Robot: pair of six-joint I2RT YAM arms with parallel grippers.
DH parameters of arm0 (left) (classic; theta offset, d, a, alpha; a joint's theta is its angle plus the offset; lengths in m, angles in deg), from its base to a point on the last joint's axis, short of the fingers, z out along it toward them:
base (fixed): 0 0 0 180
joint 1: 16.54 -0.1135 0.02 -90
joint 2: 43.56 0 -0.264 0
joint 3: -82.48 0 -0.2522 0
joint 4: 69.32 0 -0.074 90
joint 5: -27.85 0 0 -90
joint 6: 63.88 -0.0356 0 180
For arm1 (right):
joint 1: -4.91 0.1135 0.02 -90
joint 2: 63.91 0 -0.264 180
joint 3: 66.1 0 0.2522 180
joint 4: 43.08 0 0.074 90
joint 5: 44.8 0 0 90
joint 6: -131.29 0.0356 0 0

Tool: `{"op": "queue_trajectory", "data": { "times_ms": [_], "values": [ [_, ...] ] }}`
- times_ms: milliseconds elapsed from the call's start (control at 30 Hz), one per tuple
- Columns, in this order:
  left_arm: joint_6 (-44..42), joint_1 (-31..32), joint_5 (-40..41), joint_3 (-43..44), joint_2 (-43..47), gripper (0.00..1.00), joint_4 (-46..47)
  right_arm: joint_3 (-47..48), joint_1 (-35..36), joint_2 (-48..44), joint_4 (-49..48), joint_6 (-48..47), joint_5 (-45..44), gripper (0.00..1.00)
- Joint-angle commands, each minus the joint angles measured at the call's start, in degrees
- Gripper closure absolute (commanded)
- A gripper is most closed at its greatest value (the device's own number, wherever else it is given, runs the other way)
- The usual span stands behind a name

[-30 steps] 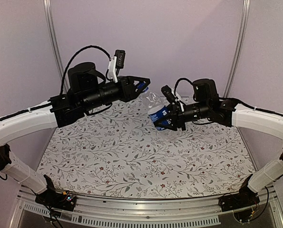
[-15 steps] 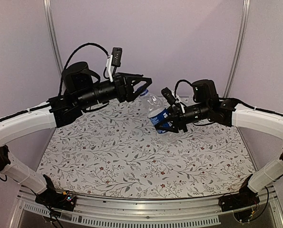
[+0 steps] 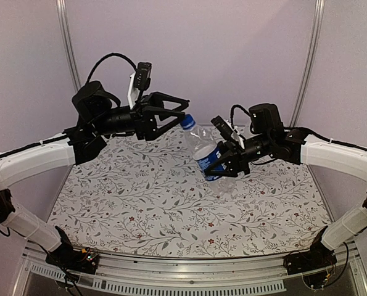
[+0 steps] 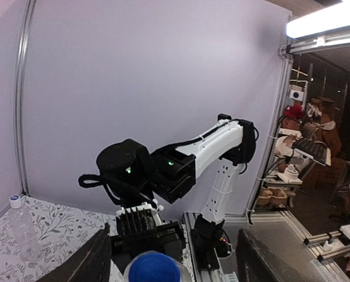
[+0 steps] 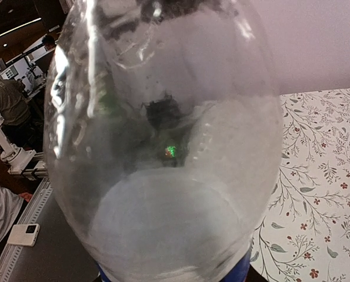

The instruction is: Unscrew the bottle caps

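The left gripper (image 3: 183, 110) is standing spread, its fingers (image 4: 98, 258) flanking the solid blue cap (image 3: 185, 121) without touching it. The right gripper (image 3: 221, 161) is pinching the blue-labelled bottle (image 3: 198, 140), holding it tilted above the table (image 3: 140, 203). Only the left wrist view is showing the plain bottle (image 4: 20, 229), upright under its whitish cap (image 4: 15, 201).

Our top view looks down on the labelled bottle (image 3: 206, 150) from high above and well back, so it sits small near mid-frame. Our left wrist view sits just beyond the bottle's blue cap (image 4: 154, 269), facing over it. Our right wrist view is so near the bottle's side that the bottle fills the frame. All three share that bottle.
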Motion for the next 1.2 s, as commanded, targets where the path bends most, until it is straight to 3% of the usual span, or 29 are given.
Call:
{"op": "queue_trajectory", "data": {
  "times_ms": [0,233,533,1167],
  "values": [
    [0.57,-0.81,-7.59,1.71,-2.83,0.30,3.97,0.62,0.12,0.77,-0.58,-0.65,3.52,0.60],
    [1.90,-0.83,-10.24,3.64,-5.77,0.37,5.68,0.25,0.20,0.73,-0.69,-0.48,4.20,0.60],
    [3.79,-0.82,-11.43,3.46,-7.22,0.53,8.13,-0.22,0.21,0.78,-0.71,-0.48,3.85,0.60],
    [4.14,-0.98,-8.32,1.37,-5.78,0.81,7.60,-0.37,0.21,0.58,-0.54,-0.74,0.05,0.60]
  ]
}}
